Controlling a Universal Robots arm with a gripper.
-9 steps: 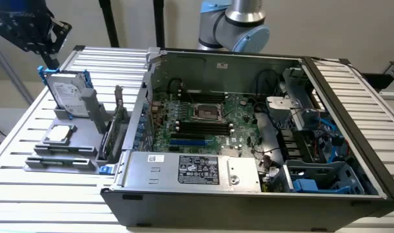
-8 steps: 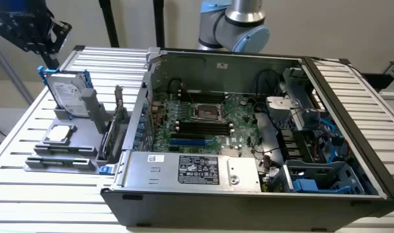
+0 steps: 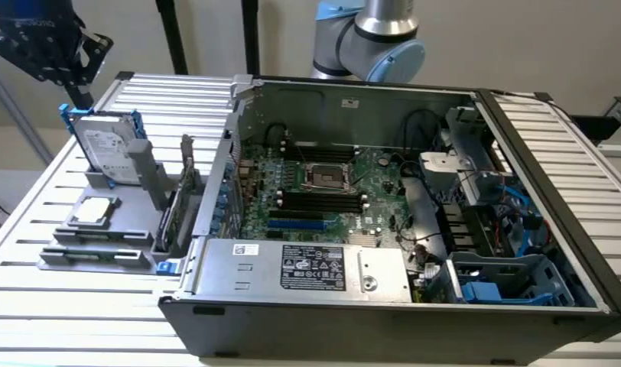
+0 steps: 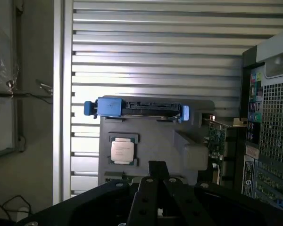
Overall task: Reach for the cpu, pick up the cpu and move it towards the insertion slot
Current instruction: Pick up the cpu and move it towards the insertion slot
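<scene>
Cpu: we see the small square chip with a silver-grey metal face lying flat in a recess of the grey holder block on the slatted metal bench. It sits to the exterior view's left of the open computer case.
Insertion slot: the square silver-framed socket with a dark centre sits inside the case, well apart from the cpu.
Hard drive: the silver drive with blue rails stands upright just behind the cpu.
Tool: the black tool hangs over the drive's far top corner. It is shut; the cpu is not in it.
Risk: we judge the tool could clip the blue rail coming down. An off-centre grasp might tilt the thin chip.
Room: the air above the cpu is open, and the recess rim hugs the chip. The case wall stands between cpu and slot, and black memory slots crowd the socket.
</scene>
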